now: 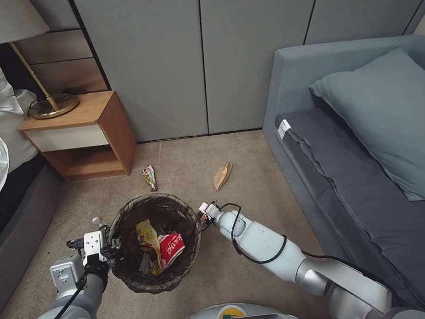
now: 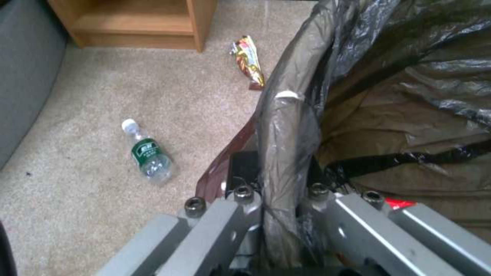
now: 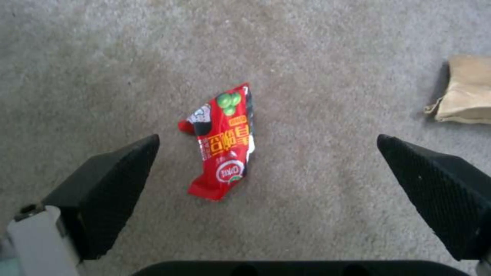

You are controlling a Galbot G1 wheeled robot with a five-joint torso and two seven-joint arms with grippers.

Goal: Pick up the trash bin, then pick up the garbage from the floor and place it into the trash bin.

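left gripper [image 2: 279, 203] clamps the trash bin [image 1: 155, 243] rim; right gripper [image 3: 266, 168], jaws spread wide and empty, hovers over a red packet [image 3: 222, 143] on the carpet [image 3: 332, 57], apparently beside the bin. a flat wrapper may slip the pads.

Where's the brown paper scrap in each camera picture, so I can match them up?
Head view: the brown paper scrap lies on the carpet, beyond the right claw, between the trash bin and the sofa.
Right wrist view: it lies at the picture's edge, apart from the red packet.
Left wrist view: this camera faces the bottle and the bin's rim instead.
Shared landmark: the open right claw, with the scrap just beyond it.
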